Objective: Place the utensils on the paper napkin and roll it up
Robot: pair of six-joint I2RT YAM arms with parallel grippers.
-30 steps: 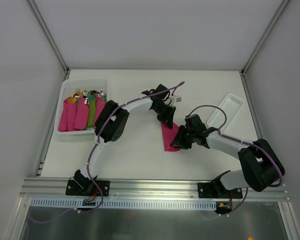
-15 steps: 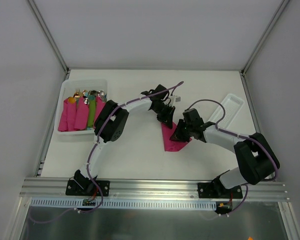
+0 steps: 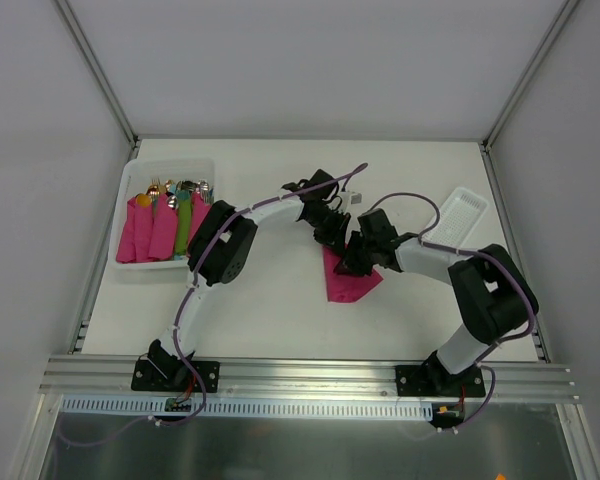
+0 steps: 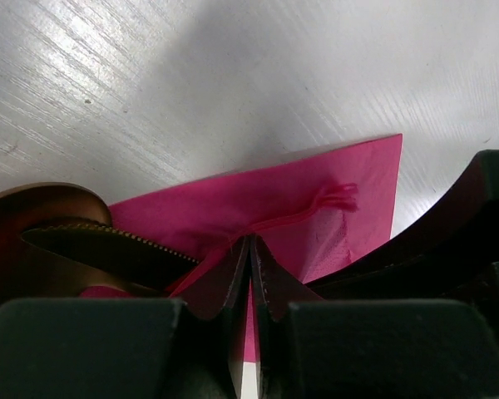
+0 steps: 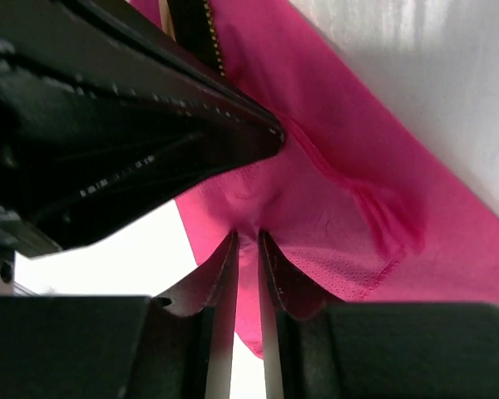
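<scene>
1. At the far left of the table I saw a clear bin holding pink napkin bundles with mixed cutlery tips at their far ends, well apart from the work
2. A white tray lay slanted at the right rear, beside the right arm's forearm and apart from the napkin
3. The paper napkin lay near mid-table, slightly right of centre, and both grippers covered its far end in the top view
4. The utensils showed only in part in the left wrist view: a gold-copper serrated blade over a rounded piece, just left of the fingers, with pink paper above and below them; I could not count the pieces
5. The grippers crowded each other, nearly nose to nose; the left one's dark body filled the upper left of the right wrist view and blocked much of the sheet
6. The left gripper was pinched tight on a raised fold of the napkin, with creases running to its tips
7. The right gripper stood narrow, closing over the pink paper but not yet gripping it
8. The left arm bent its elbow beside the bin and its forearm swept right; the right arm folded at the right and reached left to the same spot
</scene>
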